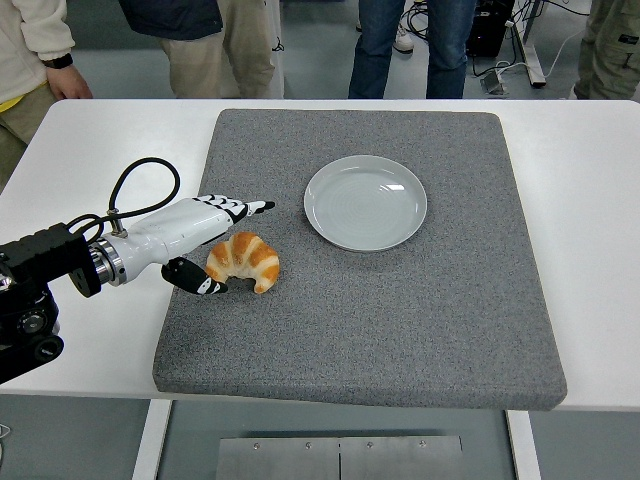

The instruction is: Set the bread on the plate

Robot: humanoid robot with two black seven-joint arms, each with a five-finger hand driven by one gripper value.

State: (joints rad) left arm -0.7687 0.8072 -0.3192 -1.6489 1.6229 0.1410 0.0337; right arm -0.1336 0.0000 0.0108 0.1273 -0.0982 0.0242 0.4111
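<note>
I see my white-shelled left hand [205, 245] spread wide around the left end of the golden curved croissant [243, 260] on the grey felt mat [400, 320], thumb beneath, fingers above, the round pale-grey plate [365, 202] well off to its right.

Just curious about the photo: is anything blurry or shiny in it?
Head view: sharp throughout, evenly lit; the plate shows faint glare, the croissant and left hand cast only soft shadows on the grey mat.
</note>
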